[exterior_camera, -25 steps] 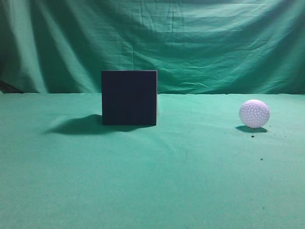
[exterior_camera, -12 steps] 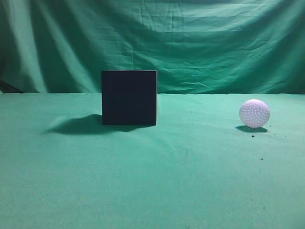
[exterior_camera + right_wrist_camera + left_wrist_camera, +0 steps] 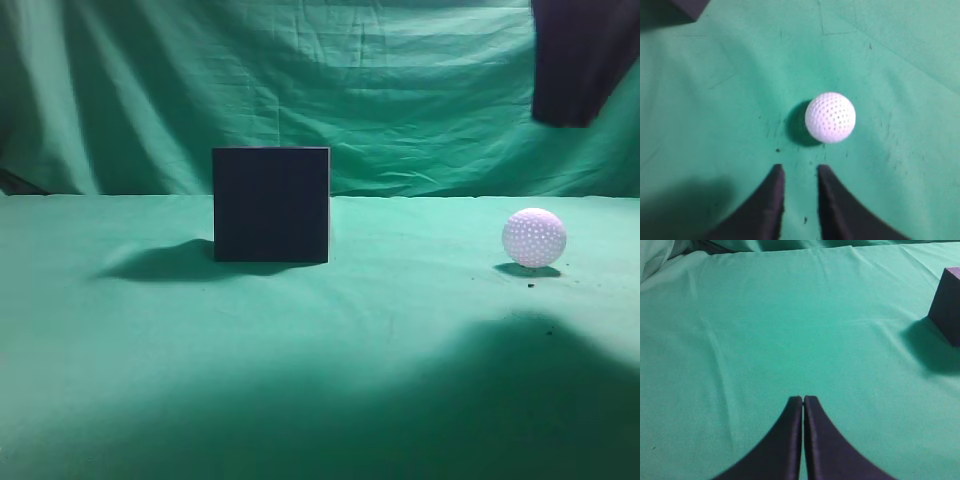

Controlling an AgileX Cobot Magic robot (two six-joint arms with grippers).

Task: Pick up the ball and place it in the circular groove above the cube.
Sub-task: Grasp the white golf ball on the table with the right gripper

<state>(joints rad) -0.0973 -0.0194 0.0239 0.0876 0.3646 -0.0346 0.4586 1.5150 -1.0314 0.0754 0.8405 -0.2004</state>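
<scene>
The white dimpled ball (image 3: 534,238) lies on the green cloth at the right. The dark cube (image 3: 270,205) stands left of centre; its top face is hidden at this height. In the right wrist view my right gripper (image 3: 800,169) is open and empty, hovering above the cloth just short of the ball (image 3: 830,117), which lies slightly right of the gap between the jaws. A corner of the cube (image 3: 685,7) shows at the top left. My left gripper (image 3: 803,400) is shut and empty over bare cloth, with the cube (image 3: 947,305) at the far right.
A dark part of the right arm (image 3: 580,60) hangs at the top right of the exterior view, above the ball. Its shadow (image 3: 500,400) covers the front of the cloth. A green backdrop (image 3: 320,90) closes off the rear. Small dark specks lie near the ball.
The right arm has come into the exterior view at the top right, and a large shadow now falls on the front cloth. The ball and cube have not moved.
</scene>
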